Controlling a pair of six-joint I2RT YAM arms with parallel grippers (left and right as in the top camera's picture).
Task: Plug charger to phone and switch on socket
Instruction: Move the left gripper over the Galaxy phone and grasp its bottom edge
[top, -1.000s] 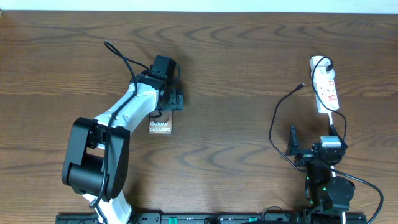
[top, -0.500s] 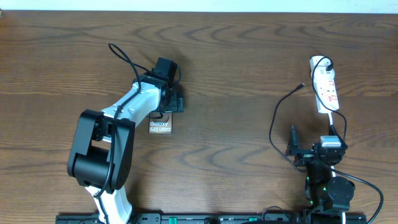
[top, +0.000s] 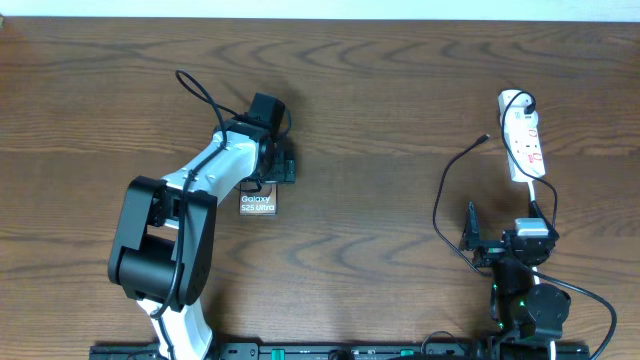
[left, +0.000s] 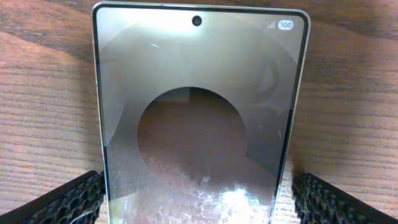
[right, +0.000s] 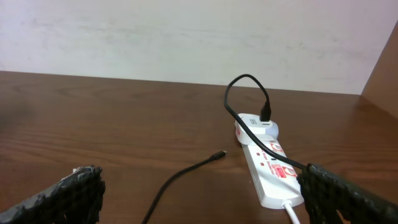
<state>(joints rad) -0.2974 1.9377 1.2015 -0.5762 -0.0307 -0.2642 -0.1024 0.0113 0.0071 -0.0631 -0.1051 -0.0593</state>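
Left tool (top: 283, 166), released, straddles one end of the phone (left: 199, 112) on the worktop (top: 380, 100); whether it touches is unclear. Far right of the phone, the right tool (top: 473, 238) sits released beside the charger (top: 441, 190), which is plugged into the socket (top: 523, 135). The step looks like steadying the phone; next, grasp the charger's connector tip.

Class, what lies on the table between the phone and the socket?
Mostly bare table, then the loose connector end of the charger near the socket, as the overhead view shows.
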